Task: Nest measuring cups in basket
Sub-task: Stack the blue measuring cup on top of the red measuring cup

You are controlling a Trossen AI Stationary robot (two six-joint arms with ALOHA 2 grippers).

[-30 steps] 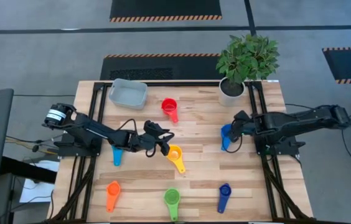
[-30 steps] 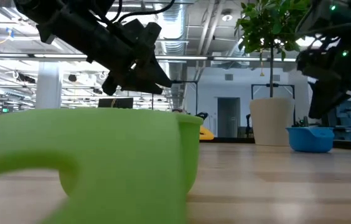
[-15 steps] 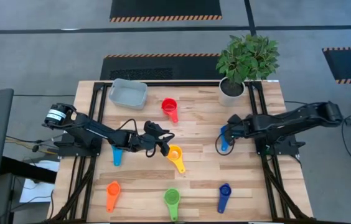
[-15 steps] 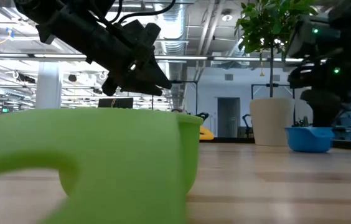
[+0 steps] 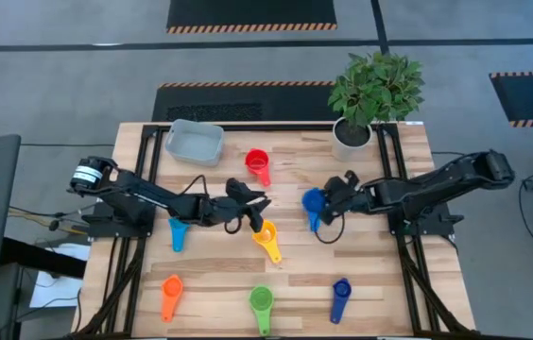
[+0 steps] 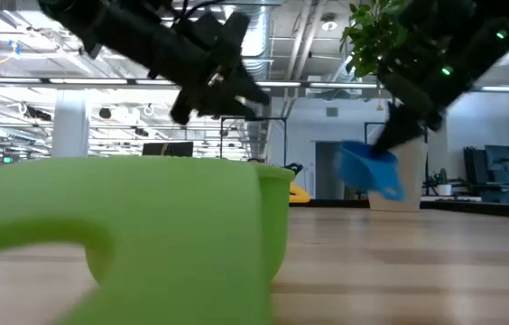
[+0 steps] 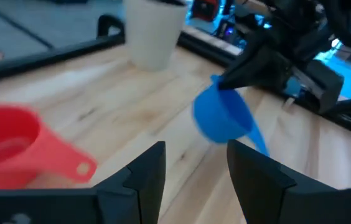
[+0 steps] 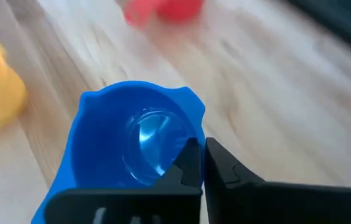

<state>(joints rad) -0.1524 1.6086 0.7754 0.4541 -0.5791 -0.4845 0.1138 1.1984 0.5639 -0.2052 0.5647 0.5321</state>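
Observation:
My right gripper [image 8: 201,163] is shut on a blue measuring cup [image 5: 314,201], held above the table's middle and seen airborne in the low view [image 6: 370,168]. My left gripper [image 5: 250,198] hangs open just left of it, above the yellow cup [image 5: 266,234], touching nothing; its fingers [image 7: 144,180] frame the blue cup [image 7: 222,118] farther off. The red cup [image 5: 258,163] rests bowl-up on the table behind. The pale basket [image 5: 194,142] stands at the far left. A light blue cup [image 5: 177,233] lies under the left arm. My right gripper pinches the blue cup's bowl wall at the rim [image 8: 193,127], one finger inside the bowl and one outside. The fingers come from the table's right, slanting down. The cup is lifted clear of the table and tilted, its handle [image 7: 259,138] pointing down.
Orange [image 5: 170,293], green [image 5: 261,304] and dark blue [image 5: 341,295] cups lie along the near edge; the green one fills the low view's foreground [image 6: 128,235]. A potted plant in a white pot [image 5: 352,137] stands at the far right.
My right gripper has shut on the blue cup near the right edge, lifted it clear of the table and carried it toward the table's middle, where it now hangs tilted. My left gripper has risen a little and shifted toward the far edge.

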